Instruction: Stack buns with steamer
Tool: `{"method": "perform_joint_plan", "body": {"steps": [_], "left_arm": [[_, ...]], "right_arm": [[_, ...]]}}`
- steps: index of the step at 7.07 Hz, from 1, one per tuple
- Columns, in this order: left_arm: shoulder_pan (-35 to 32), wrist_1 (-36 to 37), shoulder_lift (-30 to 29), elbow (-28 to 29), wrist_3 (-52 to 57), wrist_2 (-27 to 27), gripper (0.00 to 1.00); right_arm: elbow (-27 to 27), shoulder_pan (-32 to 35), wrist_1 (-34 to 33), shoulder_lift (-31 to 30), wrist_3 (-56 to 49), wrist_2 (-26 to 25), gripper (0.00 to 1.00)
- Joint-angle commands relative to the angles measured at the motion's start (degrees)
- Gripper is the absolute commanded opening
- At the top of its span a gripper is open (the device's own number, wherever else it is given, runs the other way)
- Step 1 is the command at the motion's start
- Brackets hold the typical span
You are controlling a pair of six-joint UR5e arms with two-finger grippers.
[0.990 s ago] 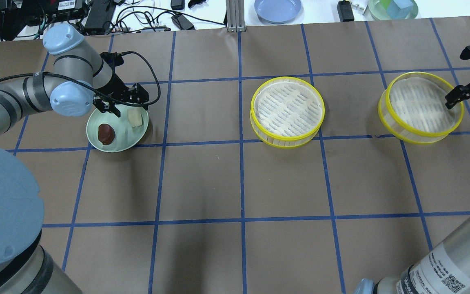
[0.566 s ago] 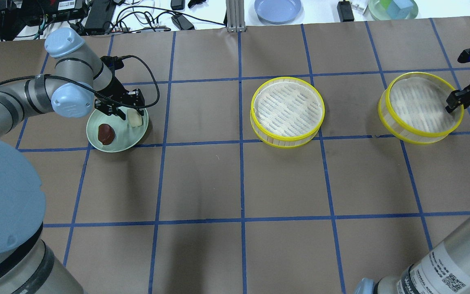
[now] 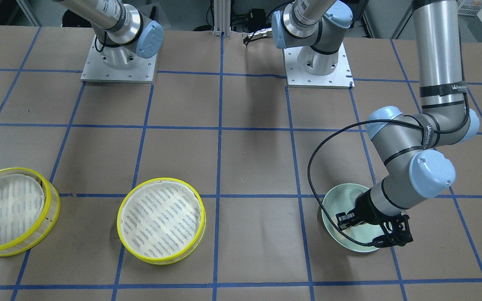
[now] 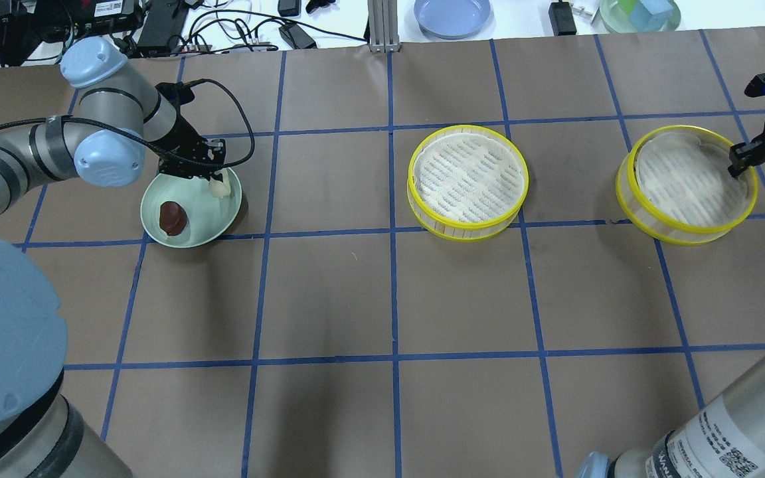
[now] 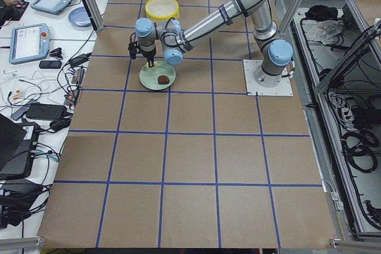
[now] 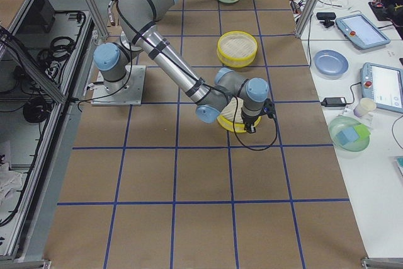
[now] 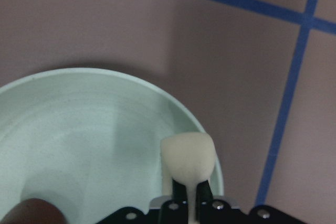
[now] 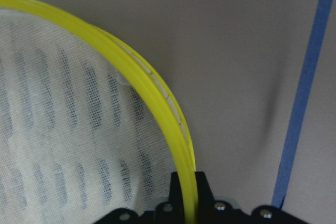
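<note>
The cream bun (image 4: pixel 218 186) is clamped between my left gripper (image 4: pixel 216 179) fingers at the far right rim of the pale green plate (image 4: pixel 200 222); the left wrist view shows the bun (image 7: pixel 187 157) pinched above the plate's rim (image 7: pixel 79 129). The dark reddish-brown bun (image 4: pixel 172 218) lies in the plate, untouched. My right gripper (image 4: pixel 736 166) is shut on the yellow rim (image 8: pixel 176 129) of the right steamer (image 4: pixel 686 182). The middle steamer (image 4: pixel 467 179) stands alone, its cloth liner bare.
A blue plate (image 4: pixel 452 14), a green bowl with blocks (image 4: pixel 640 14), cables and power adapters lie past the table's far edge. Both arm bases (image 3: pixel 316 62) stand on the robot's side. Blue tape lines grid the brown table.
My left gripper came down over the cream bun and shut on it. My right gripper moved in onto the right steamer's rim and shut on it.
</note>
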Motion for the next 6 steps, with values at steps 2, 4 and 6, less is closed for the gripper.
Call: {"method": "perform_joint_plan", "body": {"steps": [2,4,6], "left_arm": [[-8.94,0.48,3.25,3.03,-20.12,-8.48,0.0],[-15.11,10.8,0.89,2.95,-29.78,-19.35,0.0],[-21.0,14.18,-1.31,3.04,-35.27,-19.66,0.0]], "right_arm": [[0.03,0.86,3.4,-3.79,3.06,0.16,0.0],[0.03,2.27,6.48,-6.7,5.0,0.08,0.0],[0.03,3.41,7.97,-7.58,6.76,-0.19,0.0]]}}
